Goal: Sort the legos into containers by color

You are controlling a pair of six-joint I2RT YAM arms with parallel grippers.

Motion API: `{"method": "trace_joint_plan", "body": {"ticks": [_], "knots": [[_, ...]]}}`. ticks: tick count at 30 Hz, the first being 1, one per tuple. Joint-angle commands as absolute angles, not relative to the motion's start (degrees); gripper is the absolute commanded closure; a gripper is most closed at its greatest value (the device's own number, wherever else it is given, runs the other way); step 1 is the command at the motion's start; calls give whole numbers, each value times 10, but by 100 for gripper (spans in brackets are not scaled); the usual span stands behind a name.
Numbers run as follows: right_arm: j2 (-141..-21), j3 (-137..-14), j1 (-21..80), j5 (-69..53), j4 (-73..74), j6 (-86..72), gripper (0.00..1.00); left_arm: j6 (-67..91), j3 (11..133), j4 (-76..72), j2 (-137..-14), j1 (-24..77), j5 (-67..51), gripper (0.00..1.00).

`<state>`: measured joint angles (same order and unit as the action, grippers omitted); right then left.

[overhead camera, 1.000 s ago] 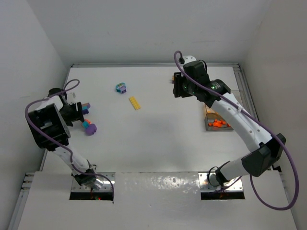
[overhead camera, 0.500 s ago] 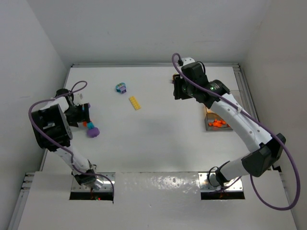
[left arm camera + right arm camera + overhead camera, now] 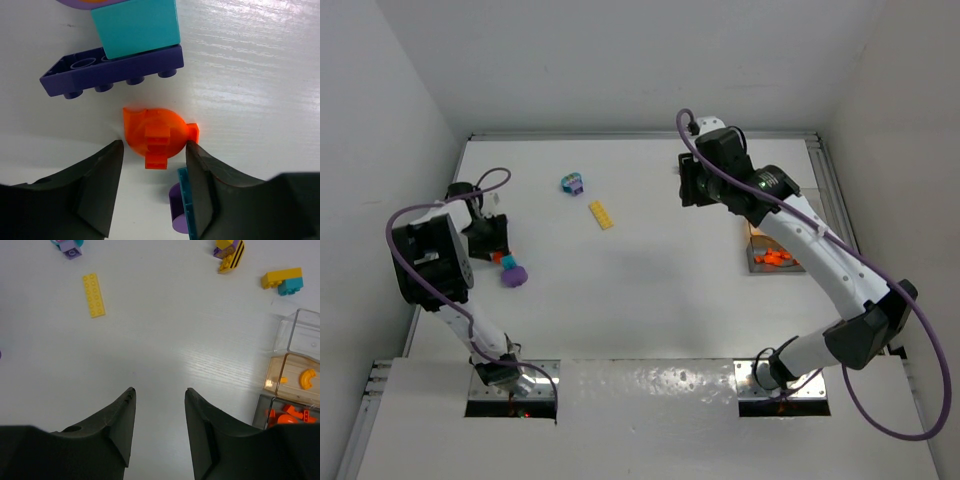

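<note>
Orange rounded lego [image 3: 157, 137] lies on the white table [image 3: 260, 75] just beside a purple plate [image 3: 110, 75], with the left gripper [image 3: 154, 146] straddling it narrowly, apparently to pinch it for sorting, though I cannot tell if it grips, while the right gripper [image 3: 159, 392] hangs part-open and empty near the container [image 3: 292, 335].

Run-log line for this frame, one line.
left claw: open, straddling orange lego on table | right claw: open, empty | containers: orange pieces inside | yellow lego: unsorted
</note>
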<state>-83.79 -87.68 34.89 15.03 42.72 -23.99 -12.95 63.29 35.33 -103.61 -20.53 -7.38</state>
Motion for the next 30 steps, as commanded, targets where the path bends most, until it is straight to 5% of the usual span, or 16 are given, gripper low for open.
{"method": "trace_joint_plan", "body": {"ticks": [1, 10, 15, 30], "knots": [[-828, -900, 355, 166, 428, -235, 57, -121, 625, 337, -1049, -200, -76, 51], [-828, -898, 358, 166, 431, -232, 56, -130, 619, 354, -1007, -200, -72, 65], [-826, -898, 358, 167, 433, -228, 57, -135, 622, 366, -999, -200, -72, 83], [-818, -889, 359, 169, 433, -220, 56, -149, 642, 384, -991, -200, -67, 93]]}}
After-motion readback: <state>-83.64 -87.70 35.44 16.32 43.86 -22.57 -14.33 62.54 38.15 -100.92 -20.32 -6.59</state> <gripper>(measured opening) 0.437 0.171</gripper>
